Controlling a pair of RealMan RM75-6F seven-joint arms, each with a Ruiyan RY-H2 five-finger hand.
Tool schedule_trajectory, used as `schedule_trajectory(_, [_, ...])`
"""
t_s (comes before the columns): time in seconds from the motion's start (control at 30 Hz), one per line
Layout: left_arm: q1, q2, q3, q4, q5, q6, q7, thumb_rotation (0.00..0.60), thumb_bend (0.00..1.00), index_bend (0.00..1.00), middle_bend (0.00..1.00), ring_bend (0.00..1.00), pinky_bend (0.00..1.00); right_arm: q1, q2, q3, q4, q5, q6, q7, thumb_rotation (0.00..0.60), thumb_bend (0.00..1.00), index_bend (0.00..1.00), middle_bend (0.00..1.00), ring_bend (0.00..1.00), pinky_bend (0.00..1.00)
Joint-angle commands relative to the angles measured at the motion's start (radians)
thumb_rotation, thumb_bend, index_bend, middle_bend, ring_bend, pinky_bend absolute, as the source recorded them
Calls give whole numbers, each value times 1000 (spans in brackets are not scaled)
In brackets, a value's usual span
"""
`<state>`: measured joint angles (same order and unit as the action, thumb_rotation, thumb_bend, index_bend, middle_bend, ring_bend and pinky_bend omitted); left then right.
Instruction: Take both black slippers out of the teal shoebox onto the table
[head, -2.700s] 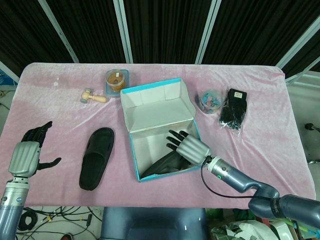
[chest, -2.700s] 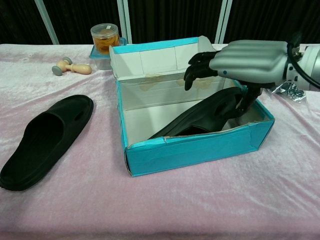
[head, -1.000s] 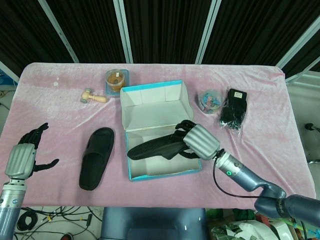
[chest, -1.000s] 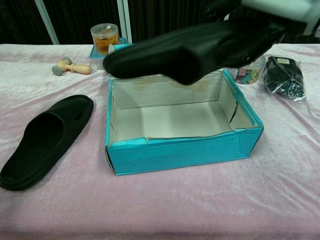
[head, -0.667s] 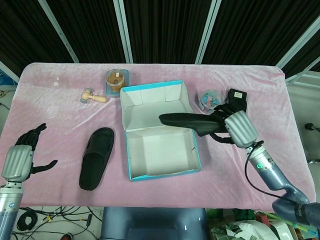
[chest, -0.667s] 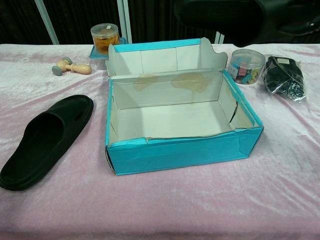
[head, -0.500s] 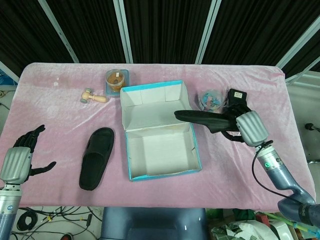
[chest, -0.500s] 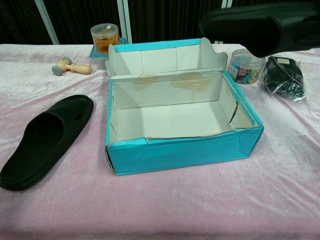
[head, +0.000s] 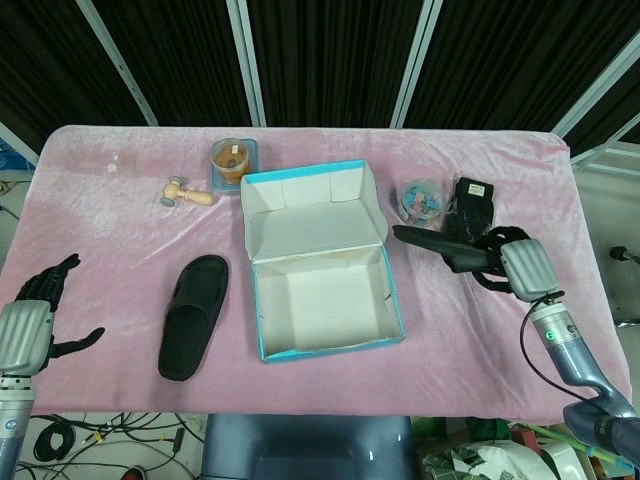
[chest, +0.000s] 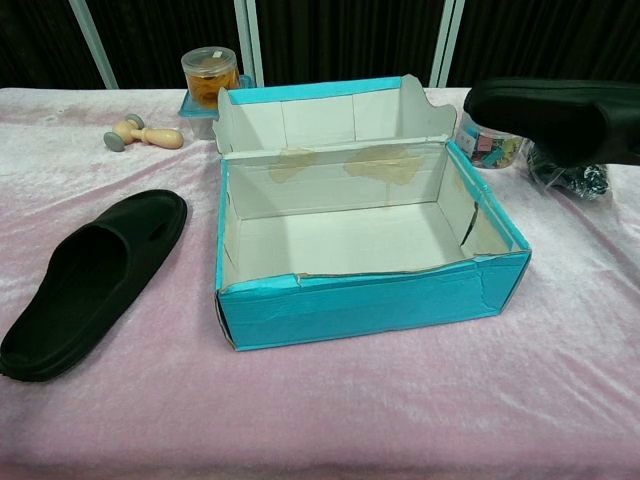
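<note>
Nearest, at the table's (head: 120, 240) left front corner in the head view: left hand (head: 24, 332), fingers spread and dark, holding nothing, well apart from everything else. Just beyond, lying flat on the pink cloth with sole down and toe pointing away: first slipper (head: 193, 316), left of the shoebox (head: 262, 310) and not touching it; also plain in the chest view (chest: 88, 282). In the middle: teal shoebox with white lining, lid flap standing up at the back, front wall creased and a little torn along its top edge (chest: 370, 305); inside bare, only brownish stains on the back wall. To the right of the box, held up off the cloth: second slipper (head: 440, 247), heel pointing toward the box, clear of its right wall; in the chest view a dark shape (chest: 560, 112) crossing the upper right corner. Gripping its toe end: right hand (head: 515, 265), fingers wrapped around the slipper, though exactly how hard to make out behind the silver back of the hand. Behind that: black bundle in clear wrap (head: 470, 200) and a small clear jar of coloured bits (head: 420, 198). Farther back on the left: wooden mallet (head: 188, 194), then a lidded jar with something orange-brown inside (head: 233, 160), standing on a blue tray, near the box's back left corner.
</note>
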<state>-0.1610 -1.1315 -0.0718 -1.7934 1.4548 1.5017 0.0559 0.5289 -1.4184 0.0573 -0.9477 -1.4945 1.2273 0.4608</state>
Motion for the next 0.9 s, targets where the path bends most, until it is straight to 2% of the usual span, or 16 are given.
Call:
schedule_trajectory(0.03, [2, -1, 0, -1, 3, 2, 0, 600, 0, 22, 151, 121, 195, -13, -2, 4, 6, 2, 10, 30, 600, 295, 702, 495, 275, 273])
schedule_trajectory(0.17, [3, 1, 1, -5, 13, 1, 5, 600, 0, 23, 151, 122, 195, -23, -12, 3, 32, 5, 5, 30, 600, 295, 702, 486, 266, 273])
schedule_trajectory(0.27, [5, 2, 1, -9, 22, 7, 9, 600, 0, 22, 151, 122, 195, -15, -32, -17, 67, 2, -55, -16, 600, 294, 693, 440, 238, 269])
schedule_trajectory(0.33, [9, 3, 3, -11, 28, 11, 8, 600, 0, 22, 150, 122, 195, -7, -37, -25, 70, 3, -92, -52, 600, 294, 616, 370, 198, 261])
schedule_trajectory(0.43, [13, 5, 5, -11, 34, 15, 7, 600, 0, 22, 150, 122, 195, 1, -30, -31, 40, 5, -129, -75, 600, 291, 349, 213, 112, 239])
schedule_trajectory(0.5, [19, 9, 7, -10, 34, 20, 4, 600, 0, 22, 149, 121, 195, 8, -2, -33, -37, 0, -141, -120, 600, 264, 148, 110, 55, 228])
schedule_trajectory(0.53, [21, 11, 7, -10, 33, 21, 2, 600, 0, 22, 149, 121, 195, 7, 11, -30, -68, 4, -142, -154, 600, 243, 73, 64, 30, 222])
schedule_trajectory(0.6, [25, 14, 6, -8, 28, 21, 1, 600, 0, 22, 149, 121, 195, 0, 41, -14, -138, 30, -137, -246, 600, 196, 7, 13, 5, 210])
schedule_trajectory(0.7, [28, 13, 0, 16, 4, 24, 65, 600, 0, 21, 146, 121, 186, -16, 94, 9, -253, 70, -120, -347, 600, 137, 0, 0, 0, 193])
schedule_trajectory(0.77, [31, 15, 1, 30, -6, 22, 109, 600, 0, 21, 141, 122, 171, -31, 132, 15, -325, 81, -102, -371, 600, 133, 0, 0, 0, 193])
schedule_trajectory(0.9, [48, 26, 10, 23, -14, 28, 87, 600, 0, 25, 146, 121, 169, -70, 210, 14, -445, 78, -50, -385, 600, 135, 0, 0, 0, 193])
